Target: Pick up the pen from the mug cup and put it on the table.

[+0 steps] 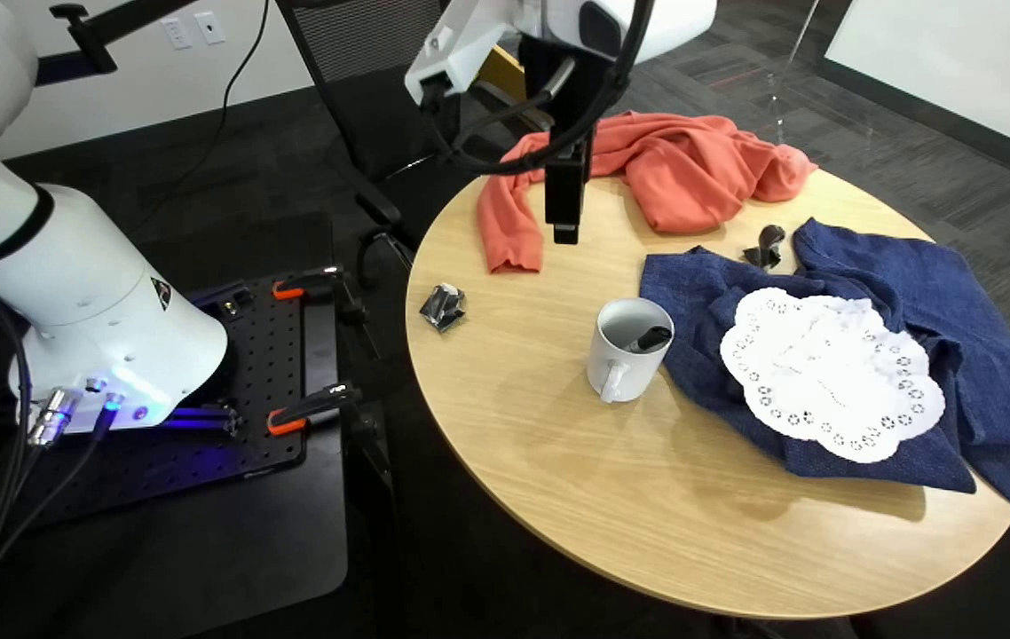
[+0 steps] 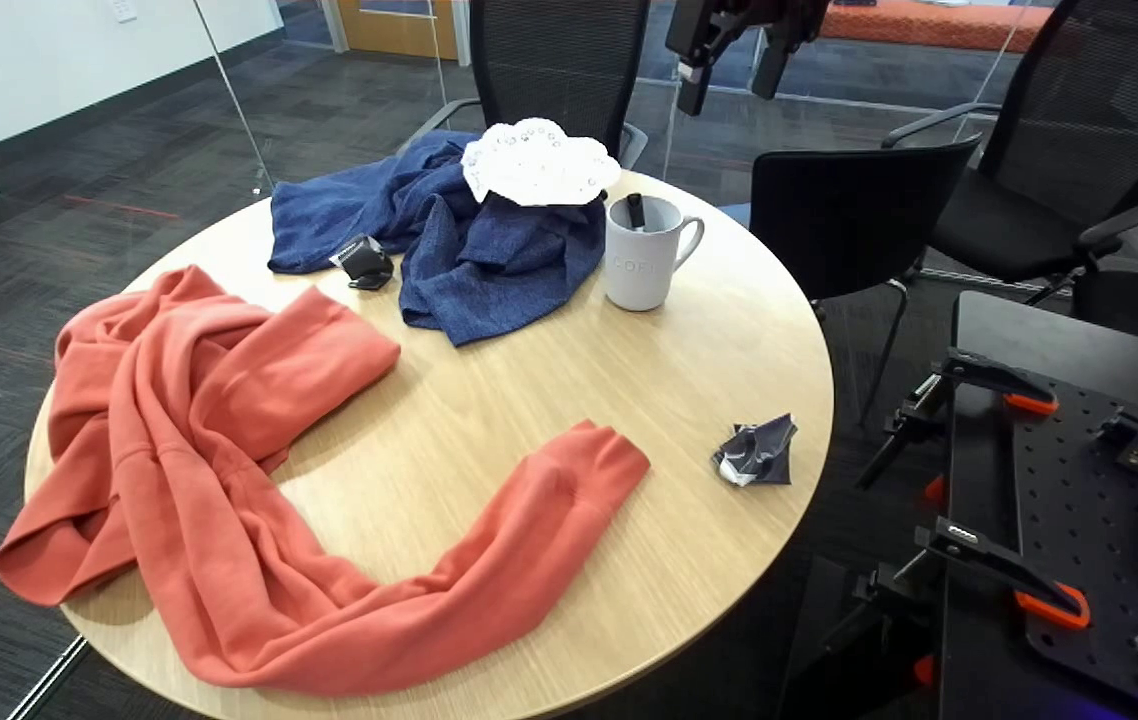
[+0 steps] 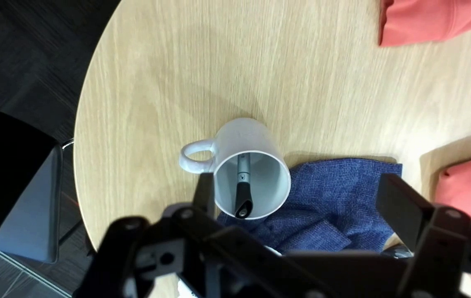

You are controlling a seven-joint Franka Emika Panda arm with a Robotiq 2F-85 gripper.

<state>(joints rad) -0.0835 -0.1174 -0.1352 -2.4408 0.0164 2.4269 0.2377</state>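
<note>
Pen (image 3: 243,194) is in the mug cup (image 3: 243,134), tilted, black end at the rim; wrist view, mid-frame, also gets the grey barrel inside, both exterior views give mostly the black end. Lettering (image 2: 637,266) on the mug cup shows in an exterior view only, right of upper center. End effector (image 3: 295,198): fingers wide apart, holding nothing, lower half of wrist view. Spread fingers (image 2: 772,72) also visible at the top edge in an exterior view; side-on in the other, top center, one fingertip (image 1: 565,234) showing, gap can't be read from there. Crumpled dark scrap (image 1: 443,307) on the table (image 1: 487,390) in both exterior views, outside the wrist frame. Doily (image 1: 833,377) shows whole over blue cloth (image 1: 971,302), right of frame; wrist view catches white bits at the bottom. Red cloth (image 2: 179,480) fills lower left in an exterior view; wrist view has pieces at the right edge.
</note>
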